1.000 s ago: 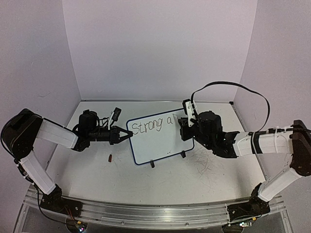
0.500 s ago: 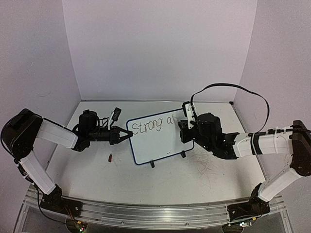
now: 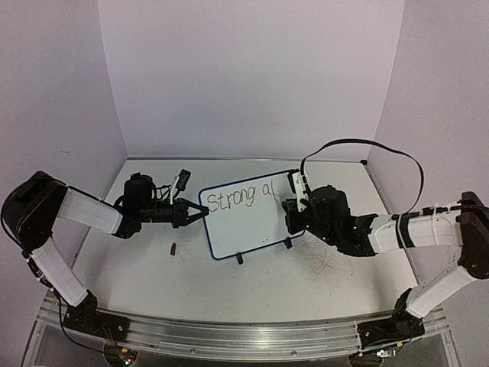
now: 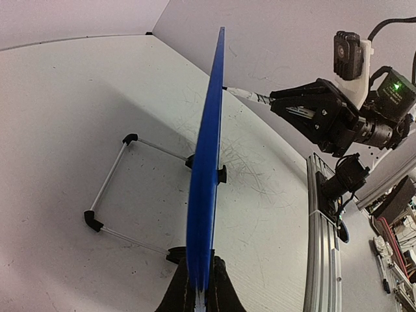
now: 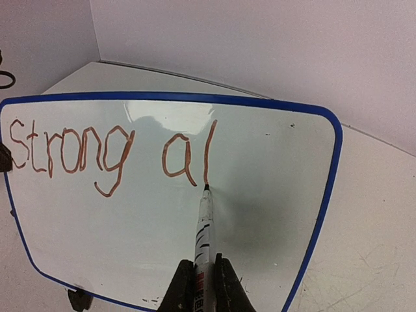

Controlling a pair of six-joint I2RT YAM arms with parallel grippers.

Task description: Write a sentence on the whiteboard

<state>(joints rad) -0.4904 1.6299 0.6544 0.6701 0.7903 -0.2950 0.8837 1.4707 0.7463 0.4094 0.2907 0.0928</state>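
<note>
My left end effector (image 3: 197, 215) is closed on the left edge of the whiteboard (image 3: 248, 229), with its two fingers pinching the blue rim from either side. My left wrist camera looks straight along that rim, edge-on. A small dark object (image 3: 173, 248) lies on the tabletop (image 3: 321, 283) near that end effector, apart from the board. The whiteboard stands around the middle of the tabletop, leaning back a little, on two black clip feet (image 3: 239, 258) at its lower edge. A thin wire frame (image 4: 110, 188) runs out from the feet along the tabletop on its back side. Across the upper part of the board runs the writing (image 5: 104, 149): "Strong", a gap, then "a" with one upright stroke just beside it, all on one line. Further right, a marker (image 5: 203, 224) has its tip touching the board at the foot of that upright stroke. My right end effector (image 5: 200, 283) is closed around the marker's barrel, pointing it at the board's face near the right edge.
</note>
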